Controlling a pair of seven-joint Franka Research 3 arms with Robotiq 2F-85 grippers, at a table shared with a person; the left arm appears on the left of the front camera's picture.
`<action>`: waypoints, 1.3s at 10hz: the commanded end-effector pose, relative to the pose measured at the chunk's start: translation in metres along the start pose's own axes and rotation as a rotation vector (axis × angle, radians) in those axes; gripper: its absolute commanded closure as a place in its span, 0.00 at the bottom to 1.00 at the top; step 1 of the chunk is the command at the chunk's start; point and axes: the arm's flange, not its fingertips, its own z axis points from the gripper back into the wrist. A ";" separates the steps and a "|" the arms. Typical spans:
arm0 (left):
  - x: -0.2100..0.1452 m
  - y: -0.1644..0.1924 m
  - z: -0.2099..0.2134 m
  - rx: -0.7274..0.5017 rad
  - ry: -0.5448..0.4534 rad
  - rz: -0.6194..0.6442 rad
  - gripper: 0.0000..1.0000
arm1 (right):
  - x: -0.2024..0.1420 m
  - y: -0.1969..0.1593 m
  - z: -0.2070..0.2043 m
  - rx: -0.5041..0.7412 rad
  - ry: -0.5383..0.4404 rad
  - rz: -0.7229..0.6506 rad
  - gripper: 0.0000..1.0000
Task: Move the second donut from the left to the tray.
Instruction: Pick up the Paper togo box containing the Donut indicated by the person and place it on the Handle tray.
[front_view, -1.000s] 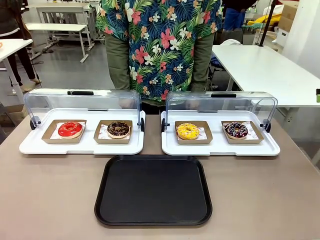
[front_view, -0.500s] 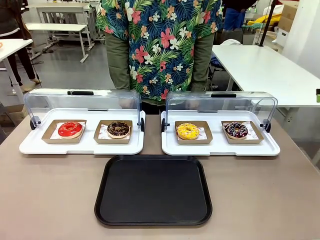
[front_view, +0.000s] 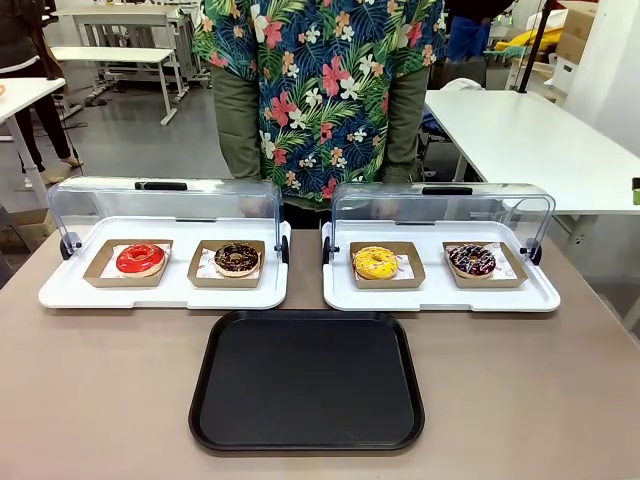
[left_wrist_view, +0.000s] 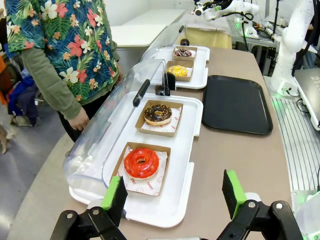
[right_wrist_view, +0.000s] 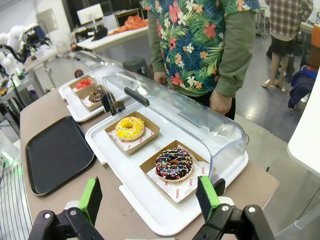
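Note:
The second donut from the left (front_view: 237, 258) is a dark chocolate ring with fine pale sprinkles in a brown cardboard holder. It sits on the right half of the left white display tray (front_view: 70, 293), and appears as the donut (left_wrist_view: 158, 114) and, small and far off, the donut (right_wrist_view: 95, 94) in the wrist views. The black tray (front_view: 306, 380) lies bare in front of the two display trays; it is the tray (left_wrist_view: 237, 103) and the tray (right_wrist_view: 55, 152) elsewhere. My left gripper (left_wrist_view: 173, 197) is open above the table's left end. My right gripper (right_wrist_view: 149, 197) is open above the right end.
A red-glazed donut (front_view: 140, 259) sits left of the chocolate one. The right display tray (front_view: 540, 298) holds a yellow donut (front_view: 375, 262) and a dark donut with colourful topping (front_view: 471, 260). Both clear lids (front_view: 165, 200) stand open. A person in a flowered shirt (front_view: 320, 90) stands behind.

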 end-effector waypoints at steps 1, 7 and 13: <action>0.002 -0.006 -0.002 0.008 0.012 0.015 0.00 | 0.003 0.001 0.000 0.001 -0.006 -0.003 0.00; 0.002 -0.006 -0.002 0.008 0.012 0.015 0.00 | 0.003 0.001 0.000 0.001 -0.006 -0.003 0.00; 0.002 -0.006 -0.002 0.008 0.012 0.015 0.00 | 0.003 0.001 0.000 0.001 -0.006 -0.003 0.00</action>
